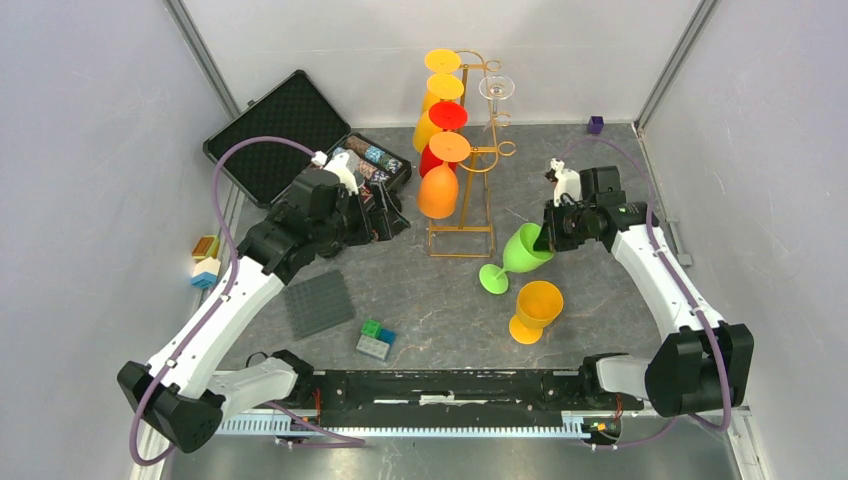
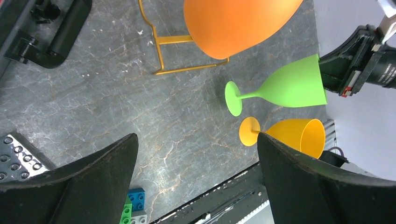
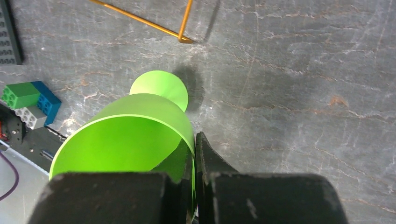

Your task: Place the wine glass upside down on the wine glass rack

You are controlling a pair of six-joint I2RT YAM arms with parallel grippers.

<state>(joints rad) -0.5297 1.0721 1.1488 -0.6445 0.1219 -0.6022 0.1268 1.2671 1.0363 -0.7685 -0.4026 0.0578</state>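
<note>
Your right jaws (image 3: 195, 161) are clamped on the rim of the green wine glass (image 3: 126, 140), with one finger inside the bowl and the other outside against its wall. The glass is tilted on its side. Its open mouth faces the wrist, and its stem and foot point away, down toward the bench (image 3: 299, 79). You cannot tell from these views whether the foot rests on the bench or hangs just above it.

A corner of the base of the wine glass rack (image 3: 140, 21) lies just beyond the foot, apart from the glass. In the top view the rack stands upright to the left of your right jaws and further back. Yellow, orange and red glasses hang upside down along its left side, and a clear glass (image 1: 497, 88) hangs near the top right. The green glass is not on the rack.

A yellow-orange glass (image 1: 535, 308) stands upright on the bench, just on the near side of the green one.

Your left jaws (image 2: 196, 179) stand wide apart and hold nothing. They hover over the bench between the open black case (image 1: 275, 130) and the rack.
</note>
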